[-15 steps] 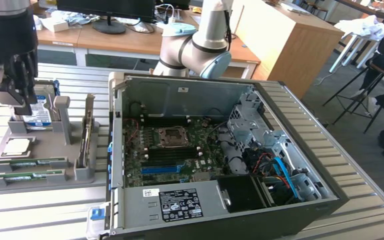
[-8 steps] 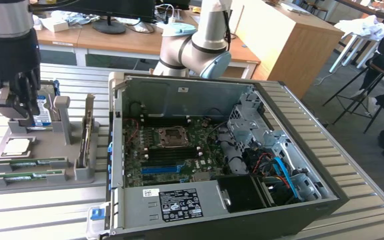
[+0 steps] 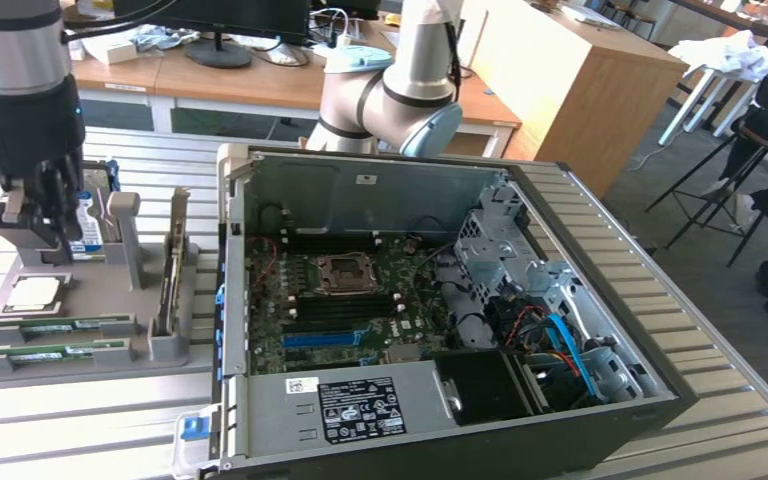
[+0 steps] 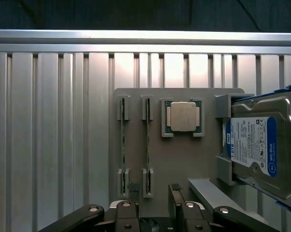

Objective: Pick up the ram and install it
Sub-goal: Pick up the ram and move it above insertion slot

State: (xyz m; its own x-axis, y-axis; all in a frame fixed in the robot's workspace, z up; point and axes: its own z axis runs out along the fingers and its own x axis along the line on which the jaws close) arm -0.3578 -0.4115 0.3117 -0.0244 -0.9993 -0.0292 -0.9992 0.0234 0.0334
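Two rams, thin green sticks, lie side by side in the grey holder tray (image 3: 77,375): one ram (image 3: 67,325) and the other ram (image 3: 48,352). In the wrist view they appear edge-on as one ram (image 4: 122,140) and the other ram (image 4: 147,140). My gripper (image 3: 40,235) hangs above the tray, over its far part, apart from both sticks. In the wrist view the gripper (image 4: 154,192) is open with nothing between its fingers (image 4: 133,189), and the second stick lines up with the gap.
A square silver processor (image 4: 183,117) sits in the tray beside the rams, and a hard drive (image 4: 254,145) with a blue label stands in a bracket past it. The open computer case (image 3: 584,420) sits at the exterior view's right, its motherboard (image 3: 344,300) with dark slots exposed.
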